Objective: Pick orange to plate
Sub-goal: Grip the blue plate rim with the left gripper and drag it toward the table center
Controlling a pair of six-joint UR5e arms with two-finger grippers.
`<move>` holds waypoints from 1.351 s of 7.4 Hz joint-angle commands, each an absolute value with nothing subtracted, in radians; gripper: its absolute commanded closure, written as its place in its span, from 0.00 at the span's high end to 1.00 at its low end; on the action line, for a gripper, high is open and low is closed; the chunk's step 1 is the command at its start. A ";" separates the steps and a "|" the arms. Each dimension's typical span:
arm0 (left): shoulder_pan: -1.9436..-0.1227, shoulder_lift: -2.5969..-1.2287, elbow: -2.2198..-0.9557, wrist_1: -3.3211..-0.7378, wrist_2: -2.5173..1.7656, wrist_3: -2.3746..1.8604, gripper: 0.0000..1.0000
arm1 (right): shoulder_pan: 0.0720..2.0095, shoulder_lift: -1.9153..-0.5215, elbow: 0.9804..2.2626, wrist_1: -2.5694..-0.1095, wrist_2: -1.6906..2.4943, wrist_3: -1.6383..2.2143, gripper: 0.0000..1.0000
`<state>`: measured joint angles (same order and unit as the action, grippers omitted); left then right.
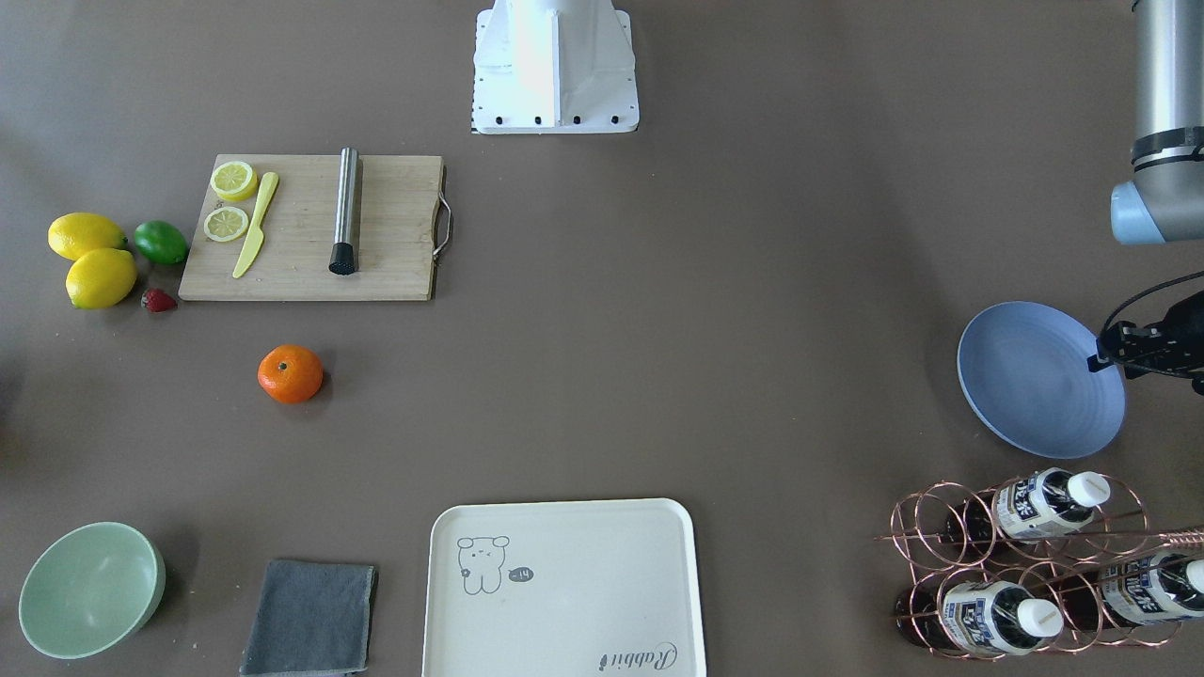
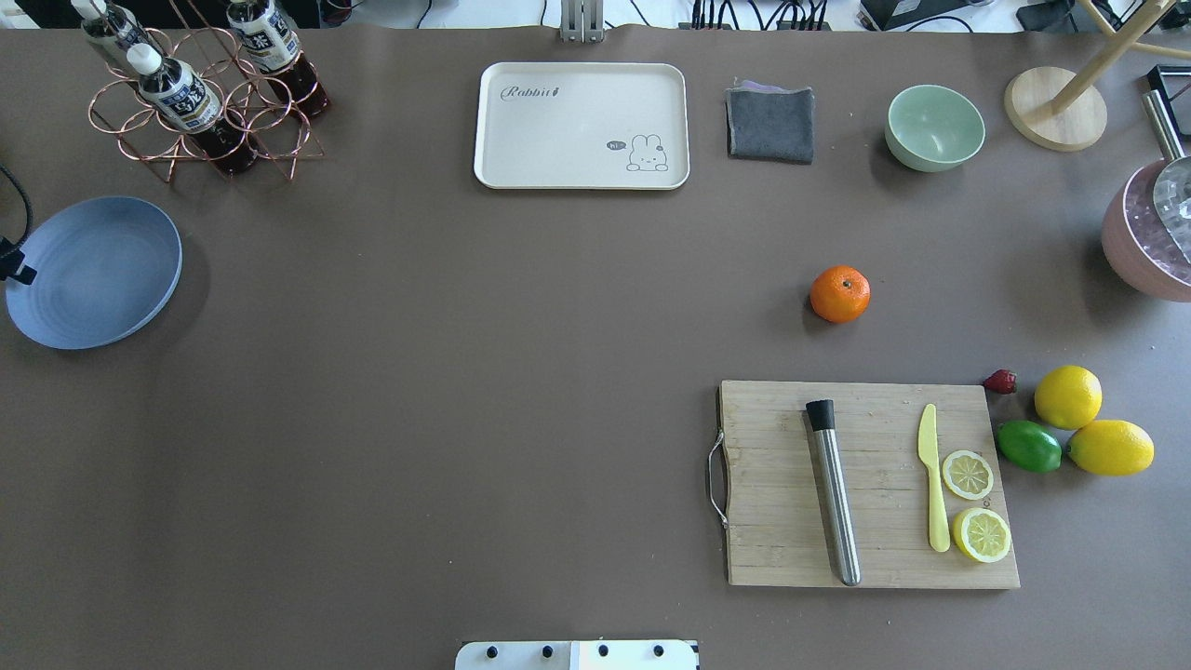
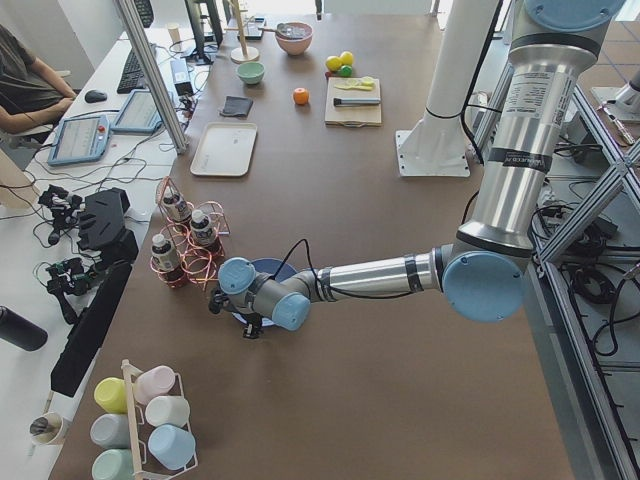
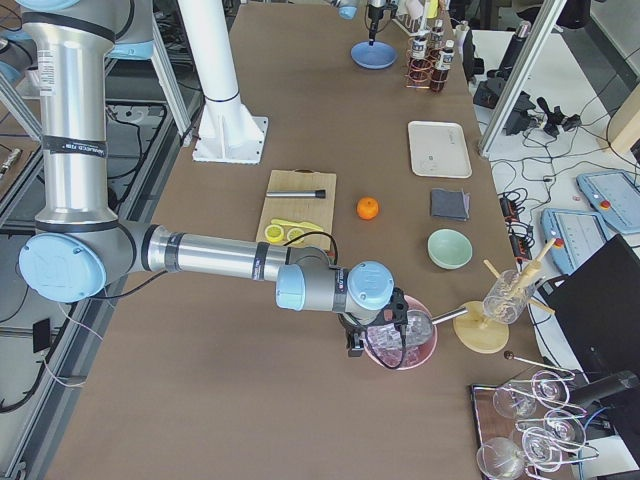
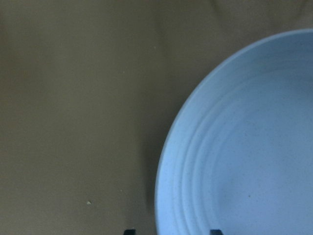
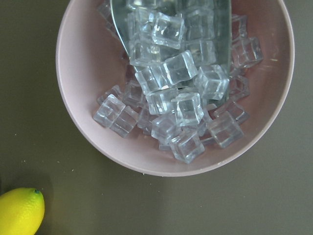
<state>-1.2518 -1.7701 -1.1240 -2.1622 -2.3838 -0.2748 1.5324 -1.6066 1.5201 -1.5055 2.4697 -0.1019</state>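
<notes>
Front view: the orange (image 1: 291, 373) sits on the bare desk (image 1: 658, 329), just off the board (image 1: 310, 228), with nothing touching it. The plate (image 1: 1035, 376) lies well apart at the desk's other end and holds nothing. The left arm (image 1: 1166, 122) comes in at the plate's outer rim. I judge the task not yet begun: grasp, carry and set-down are all left.

Overhead: the orange's green stem dot faces roughly up. The fruit is round, so it has no real long axis and any grasp direction should do.

Left side view: the left arm reaches low to the plate, beside the bottle rack (image 3: 185, 245).

Right side view: the right arm (image 4: 220, 260) ends over a pink bowl (image 4: 405, 345). The right fingers (image 4: 365, 342) are too small there to tell their state. This arm looks the nearer to the orange.

Left wrist view: the left fingers (image 5: 215, 231) show as two tips half apart, closing, above the plate's rim.

Right wrist view: ice (image 6: 181, 83) in the bowl and a lemon (image 6: 19, 213). No fingers and no orange show.
</notes>
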 commanded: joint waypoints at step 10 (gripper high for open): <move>-1.038 -1.779 -1.627 -2.163 -2.422 -0.965 0.00 | 1.252 -1.508 1.772 -1.503 2.461 0.292 1.00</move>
